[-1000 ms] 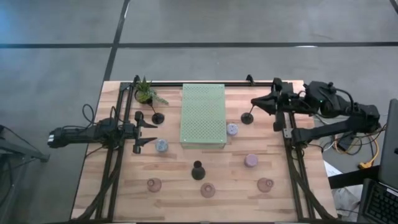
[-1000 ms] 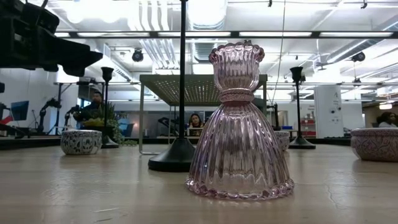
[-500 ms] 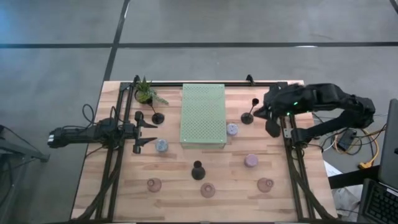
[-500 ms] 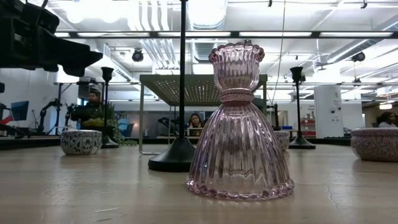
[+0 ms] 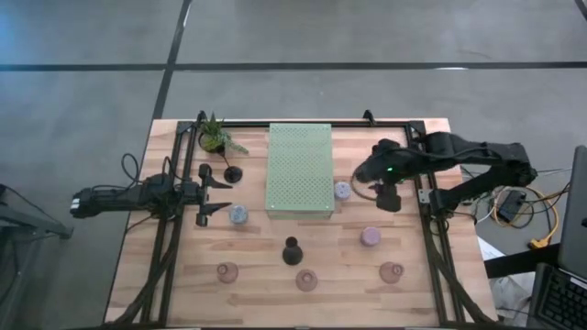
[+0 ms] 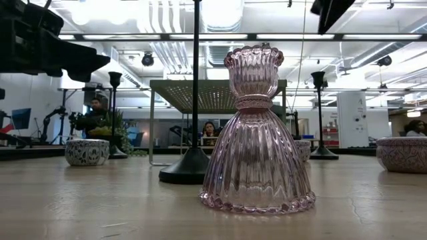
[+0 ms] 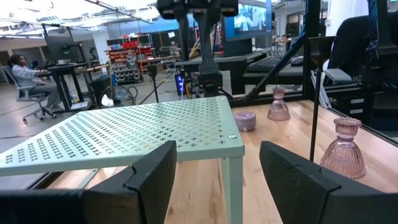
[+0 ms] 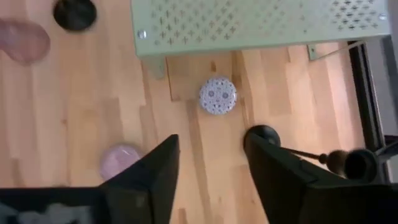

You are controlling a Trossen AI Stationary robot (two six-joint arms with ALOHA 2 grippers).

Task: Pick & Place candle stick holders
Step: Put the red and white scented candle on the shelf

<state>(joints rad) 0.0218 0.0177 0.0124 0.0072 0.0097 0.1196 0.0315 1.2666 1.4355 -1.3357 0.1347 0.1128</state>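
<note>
A robot's right gripper [image 5: 374,181] hovered above the right side of a wooden table [image 5: 266,275], its fingers [image 8: 144,180] spread apart and holding nothing. Directly beneath it stood a slim black candlestick [image 8: 272,142], its round base on the wood and its stem leaning toward the table's edge in the wrist camera's view. Just beside that base sat a small patterned cup [image 5: 342,191], close to a leg of the pale green perforated mat [image 5: 299,169], which stood raised on short legs at the table's back centre.

The left gripper [image 5: 213,194] waited over the left side of the table, its fingers [image 7: 146,180] also parted and empty. A second black candlestick [image 5: 232,172] stood near it beside a small potted plant [image 5: 216,137], with a pale blue cup [image 5: 238,215] just in front.

A third black candlestick [image 5: 292,250] stood near the table's middle. A lilac cup [image 5: 370,236] sat to the right of it, and three pink holders [image 5: 306,280] lined the front edge, the middle one [image 6: 257,133] a ribbed glass piece filling the table-level camera. People were seated in the room beyond.
</note>
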